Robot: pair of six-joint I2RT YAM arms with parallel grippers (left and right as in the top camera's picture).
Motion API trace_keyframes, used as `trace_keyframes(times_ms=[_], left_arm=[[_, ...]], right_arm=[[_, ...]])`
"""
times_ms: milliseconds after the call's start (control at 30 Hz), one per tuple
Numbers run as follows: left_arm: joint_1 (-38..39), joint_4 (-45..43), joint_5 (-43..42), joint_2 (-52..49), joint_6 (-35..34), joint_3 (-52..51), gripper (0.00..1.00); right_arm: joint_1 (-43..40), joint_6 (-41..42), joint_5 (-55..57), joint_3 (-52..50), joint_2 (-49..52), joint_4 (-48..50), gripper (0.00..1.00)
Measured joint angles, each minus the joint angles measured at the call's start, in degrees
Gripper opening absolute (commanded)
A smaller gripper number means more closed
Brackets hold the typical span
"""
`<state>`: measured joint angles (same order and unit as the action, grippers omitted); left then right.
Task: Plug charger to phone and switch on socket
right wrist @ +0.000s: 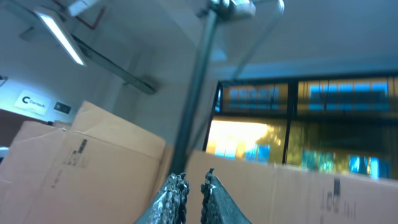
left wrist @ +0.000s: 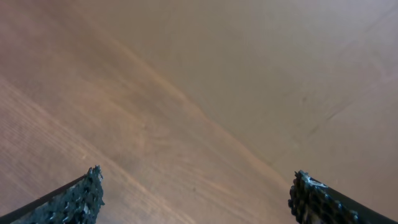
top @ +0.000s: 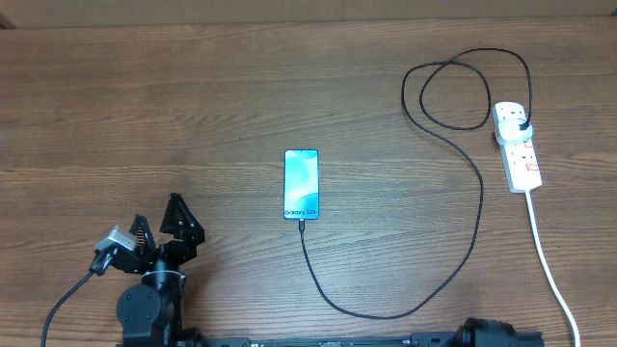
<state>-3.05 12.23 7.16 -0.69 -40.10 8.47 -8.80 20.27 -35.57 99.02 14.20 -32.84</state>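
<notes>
**benchbot_dan:** Left claw (top: 156, 214) is spread wide and empty at the low-left of the bench (top: 145, 96). The phone (top: 301, 183) lies flat, screen up, mid-bench, well off to the claw's right.

**wirewrangler:** Yep, and the charger (top: 479, 207) tip touches the phone's bottom edge, can't tell if it's seated. Cable's thin and floppy, so I'd pinch the stiff connector, not the cord. Phone looks slick and light, might slide. The socket (top: 518, 146) sits far right with the white plug in it, switch state unclear. Right claw (right wrist: 194, 175) is nearly closed on nothing, pointing at the ceiling.
</notes>
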Motion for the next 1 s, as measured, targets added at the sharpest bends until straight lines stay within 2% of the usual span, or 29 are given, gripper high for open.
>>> trace_keyframes(times_ms=[233,367,700,800,867,1000], left_arm=[[0.0,-7.26,0.0,0.0,4.24,-5.6,0.99],[0.0,-7.78,-0.02,0.0,6.03,-7.61,1.0],[0.0,-8.0,-0.59,0.0,15.21,-7.76,1.0],[0.0,-8.0,-0.74,0.0,16.33,-7.76,1.0],[0.0,-7.98,-0.79,0.0,16.59,-7.76,0.99],[0.0,-8.02,-0.9,0.0,16.76,-7.76,1.0]], right_arm=[[1.31,-1.68,0.94,0.13,-2.05,0.17,0.13],[1.33,-2.34,1.49,-0.04,-2.05,0.26,0.1],[1.33,-2.58,2.21,-0.2,-2.05,0.31,0.12],[1.33,-2.62,4.76,-1.4,-2.19,0.76,0.07],[1.33,-2.62,6.75,-3.08,-2.23,1.31,0.07],[1.33,-2.58,9.09,-9.81,-2.32,7.15,0.17]])
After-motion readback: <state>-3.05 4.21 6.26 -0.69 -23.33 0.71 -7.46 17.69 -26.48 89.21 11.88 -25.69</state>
